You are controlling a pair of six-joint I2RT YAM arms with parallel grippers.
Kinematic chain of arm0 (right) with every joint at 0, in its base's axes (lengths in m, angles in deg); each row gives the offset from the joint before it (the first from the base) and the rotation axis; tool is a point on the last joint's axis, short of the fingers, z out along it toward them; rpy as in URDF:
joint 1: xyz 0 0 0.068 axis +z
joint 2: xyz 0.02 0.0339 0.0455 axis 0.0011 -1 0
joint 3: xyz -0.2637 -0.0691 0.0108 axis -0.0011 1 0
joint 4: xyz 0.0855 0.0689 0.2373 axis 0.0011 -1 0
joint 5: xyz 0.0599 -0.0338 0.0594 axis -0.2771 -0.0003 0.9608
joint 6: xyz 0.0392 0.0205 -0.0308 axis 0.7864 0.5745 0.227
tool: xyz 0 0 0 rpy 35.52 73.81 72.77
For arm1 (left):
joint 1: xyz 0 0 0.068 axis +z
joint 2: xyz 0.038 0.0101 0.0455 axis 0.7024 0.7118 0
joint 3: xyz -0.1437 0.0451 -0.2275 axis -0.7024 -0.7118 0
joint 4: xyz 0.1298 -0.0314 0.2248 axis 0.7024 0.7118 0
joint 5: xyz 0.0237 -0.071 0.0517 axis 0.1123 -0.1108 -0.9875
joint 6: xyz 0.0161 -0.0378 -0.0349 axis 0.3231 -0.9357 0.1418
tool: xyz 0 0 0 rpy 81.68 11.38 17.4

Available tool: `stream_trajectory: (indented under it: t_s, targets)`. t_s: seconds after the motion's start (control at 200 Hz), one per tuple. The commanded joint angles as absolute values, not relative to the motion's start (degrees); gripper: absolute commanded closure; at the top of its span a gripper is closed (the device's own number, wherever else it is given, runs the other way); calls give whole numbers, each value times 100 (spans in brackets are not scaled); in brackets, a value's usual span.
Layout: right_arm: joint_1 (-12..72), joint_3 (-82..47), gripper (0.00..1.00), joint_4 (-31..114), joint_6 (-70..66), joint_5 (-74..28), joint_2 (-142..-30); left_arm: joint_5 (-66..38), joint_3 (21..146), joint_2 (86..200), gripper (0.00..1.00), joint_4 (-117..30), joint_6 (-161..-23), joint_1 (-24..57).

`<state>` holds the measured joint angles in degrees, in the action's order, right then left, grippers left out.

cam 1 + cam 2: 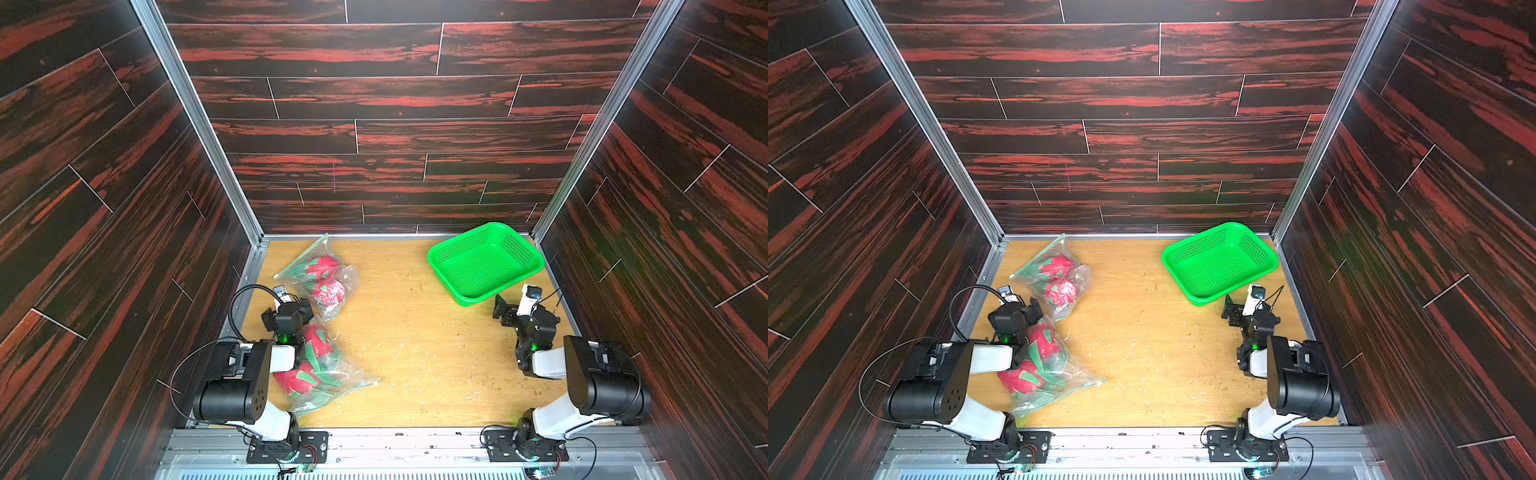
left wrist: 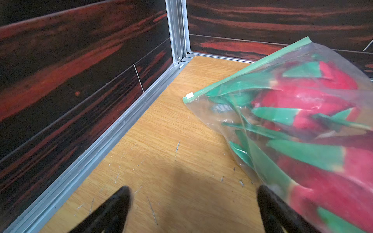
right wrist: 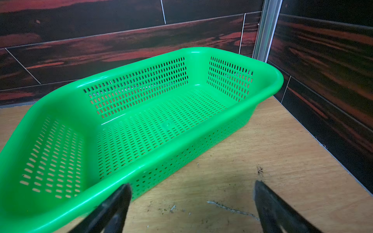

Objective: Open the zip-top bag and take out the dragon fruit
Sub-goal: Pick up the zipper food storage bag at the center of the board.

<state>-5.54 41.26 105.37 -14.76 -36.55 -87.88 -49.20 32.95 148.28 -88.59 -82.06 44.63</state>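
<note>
Between dark wood-grain walls (image 1: 374, 95), left on the scratched wooden table (image 1: 415, 353), dragon fruit (image 1: 323, 265) lie in two zip-top bags (image 1: 309, 250) (near bag (image 1: 353, 380) half-hidden behind the left arm (image 1: 232, 390)); left gripper (image 2: 194, 190) and right gripper (image 3: 192, 185) spread, empty.

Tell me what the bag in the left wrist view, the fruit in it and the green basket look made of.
Bag: thin clear plastic film, glossy, creased; green zip strip with a white slider.
Dragon fruit: likely fabric or felt, matte red with flat green scales, so probably soft toys.
Basket: rigid moulded plastic, glossy green, slotted walls and floor.
</note>
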Motion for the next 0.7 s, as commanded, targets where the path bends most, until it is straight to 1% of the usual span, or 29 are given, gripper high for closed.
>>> stream_trajectory:
  t_s: [0.0,0.386,0.471,0.516,0.571,0.641,0.696]
  targets:
    - [-525,4092,2,10544,-1493,-3642,-8717,-4994,3346,14741,0,-8869,-8233,4453]
    - [-533,4131,2,10604,-1471,-3648,-8700,-5010,3320,14731,0,-8912,-8231,4453]
    - [-547,4278,2,10836,-1407,-3817,-8612,-5134,3238,14450,0,-8932,-8217,4453]
    - [-542,4384,2,10938,-1400,-3832,-8482,-5340,3223,14113,0,-8665,-8303,4447]
    - [-543,4410,2,10774,-1388,-3887,-8275,-5576,3309,13611,0,-7985,-8457,4457]
    - [-542,4323,1,10289,-1339,-4031,-7913,-5852,3465,13074,0,-7271,-8528,4459]
    - [-543,4164,2,9741,-1330,-4069,-7602,-6260,3666,12701,0,-6597,-8805,4451]
